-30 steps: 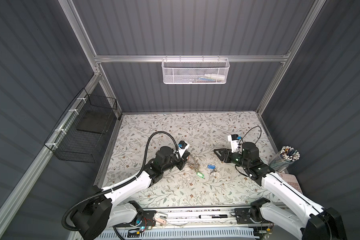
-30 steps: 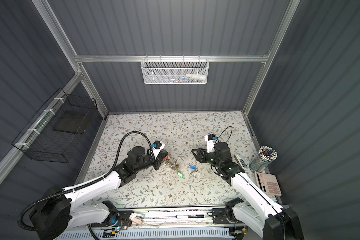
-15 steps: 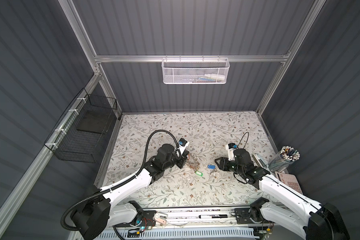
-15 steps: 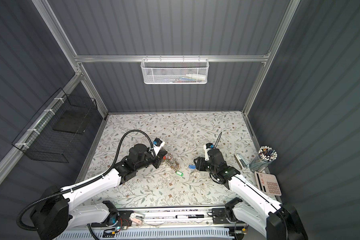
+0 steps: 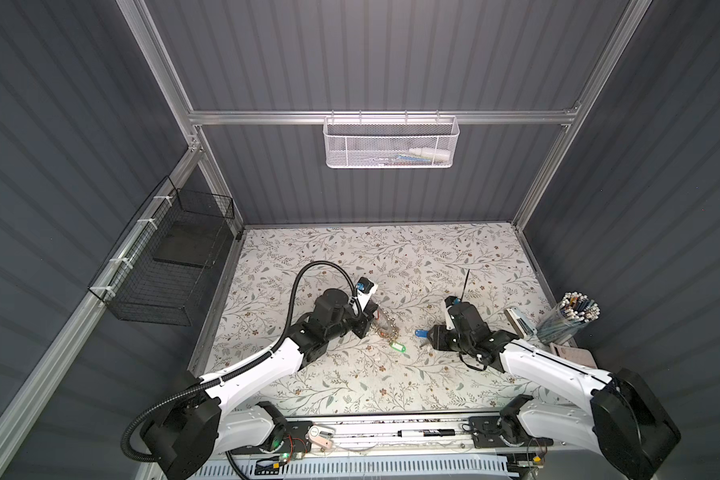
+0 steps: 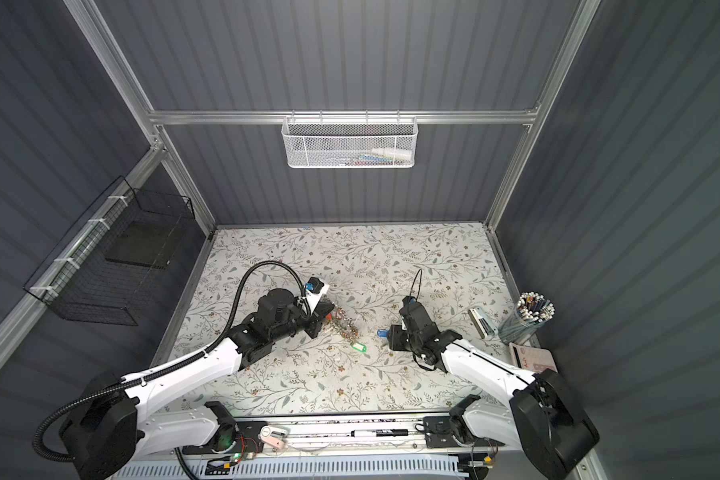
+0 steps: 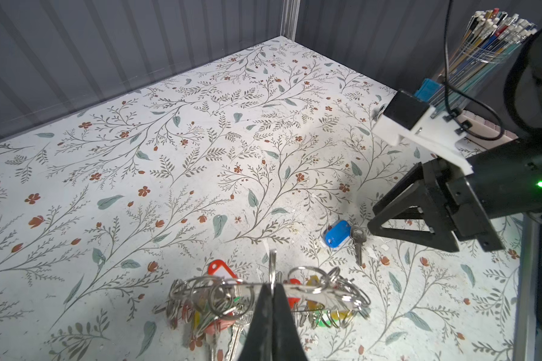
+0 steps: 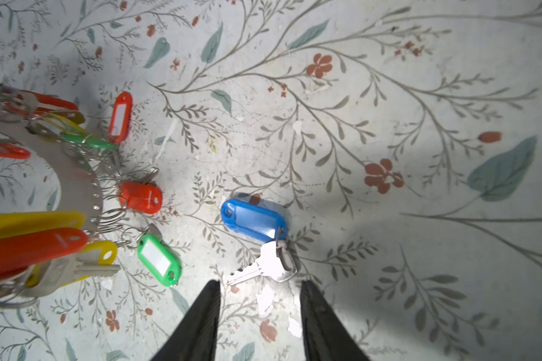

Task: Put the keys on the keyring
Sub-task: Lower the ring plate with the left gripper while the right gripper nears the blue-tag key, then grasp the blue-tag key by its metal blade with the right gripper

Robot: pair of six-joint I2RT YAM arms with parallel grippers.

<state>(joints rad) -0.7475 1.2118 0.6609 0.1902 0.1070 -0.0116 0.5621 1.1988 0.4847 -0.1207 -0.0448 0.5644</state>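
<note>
Keys (image 8: pixel 268 259) lie flat on the counter (image 5: pixel 391 257), near the keyring (image 8: pixel 75 178) but clear of it, on the side toward the right arm. The bunch looks like one silver key, a blue tag (image 8: pixel 252 223) and a small link ring joining them. The green tag (image 8: pixel 158 261) hanging off the keyring is the part of it nearest the keys; there is no contact.

Left tool (image 7: pixel 273 289): fingers together, clamped on the keyring rim, so the plate is tipped up off the counter with tags and split rings hanging under it.

Right tool (image 8: pixel 261 284): jaws apart and empty, tips low over the counter just short of the key, on the far side of the keys from the keyring.

Handling, judged:
- Light bunch, rigid parts, loose joint. Lifted by one part, the other will likely dangle and swing.
- The key is thin metal lying flush on the counter, probably slick and hard to get under. A pinch from above may skid it.
- The tag is thicker, smooth plastic, and gives more to bite on. The best hold is probably across its narrow width, near the link ring end.
- Leave the link ring exposed, since it has to meet a split ring on the keyring.
- Nothing here is fragile, so a firm squeeze is fine.
</note>
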